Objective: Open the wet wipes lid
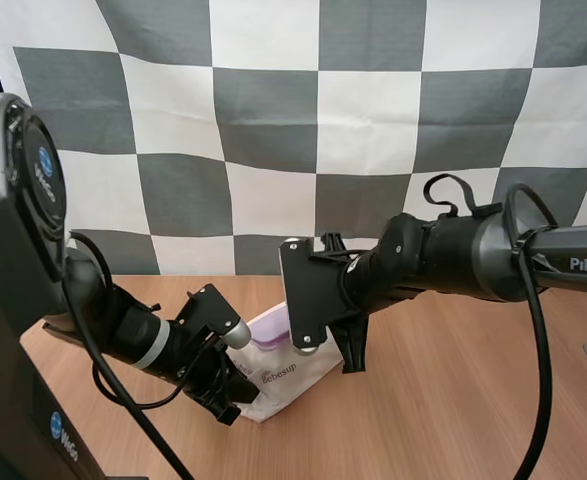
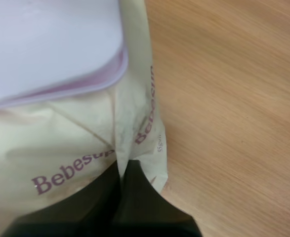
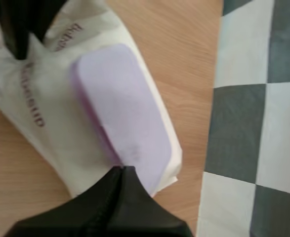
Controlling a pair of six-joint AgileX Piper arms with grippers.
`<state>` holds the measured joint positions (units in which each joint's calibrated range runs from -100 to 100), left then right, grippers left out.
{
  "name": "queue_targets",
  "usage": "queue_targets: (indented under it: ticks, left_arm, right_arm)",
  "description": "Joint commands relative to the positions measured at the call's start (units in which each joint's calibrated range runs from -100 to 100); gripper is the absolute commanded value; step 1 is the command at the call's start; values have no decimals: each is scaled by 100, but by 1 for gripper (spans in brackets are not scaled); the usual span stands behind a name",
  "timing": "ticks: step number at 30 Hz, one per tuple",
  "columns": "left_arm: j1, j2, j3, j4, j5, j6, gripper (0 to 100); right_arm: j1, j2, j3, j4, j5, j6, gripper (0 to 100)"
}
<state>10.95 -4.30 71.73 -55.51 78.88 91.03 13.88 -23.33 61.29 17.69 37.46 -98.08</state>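
High view: the left claw (image 1: 231, 408) reaches the near end of a soft, cream pack of wet wipes (image 1: 291, 385) lying on the wood-grain worktop (image 1: 453, 400). The right claw (image 1: 351, 360) points steeply down at the pack's opposite end, just beyond the pale purple lid (image 1: 271, 328).

Left wrist view: the left claw (image 2: 122, 165) has its two black fingers squeezed together into one dark wedge. A crease of the pack's (image 2: 70, 143) crinkled film runs straight into the seam between their tips, so it is nipping the pack's end. Purple "Bebesup" lettering sits just ahead of the tips. Farther ahead lies the smooth, round-cornered plastic lid (image 2: 46, 44), flat and closed. Bare worktop (image 2: 233, 98) lies beside the claw.

Right wrist view: the right claw (image 3: 122, 170) is also closed to a single wedge, its tip over the short end of the oblong lid (image 3: 122, 108). I cannot tell whether any lip is caught between the fingers. The wrinkled pack (image 3: 46, 133) stretches away from the tip. At its far end it puckers around the left claw (image 3: 19, 29).
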Motion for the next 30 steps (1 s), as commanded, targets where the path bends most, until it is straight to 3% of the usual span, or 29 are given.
queue_targets:
  ticks: [1, 6, 15, 30]
  left_arm:
    - [-1, 0, -2, -10, -16, 0, 0]
    - [-1, 0, -2, -10, 42, 0, 0]
    - [-1, 0, -2, -10, 189, 18, 0]
    - [-1, 0, -2, -10, 119, 121, 0]
  right_arm:
    - [-3, -8, 1, -1320, 684, 755, 0]
    - [-3, -8, 1, -1307, 1360, 829, 0]
    - [88, 259, 1, -622, 552, 625, 0]
    - [243, 323, 1, -793, -482, 625, 0]
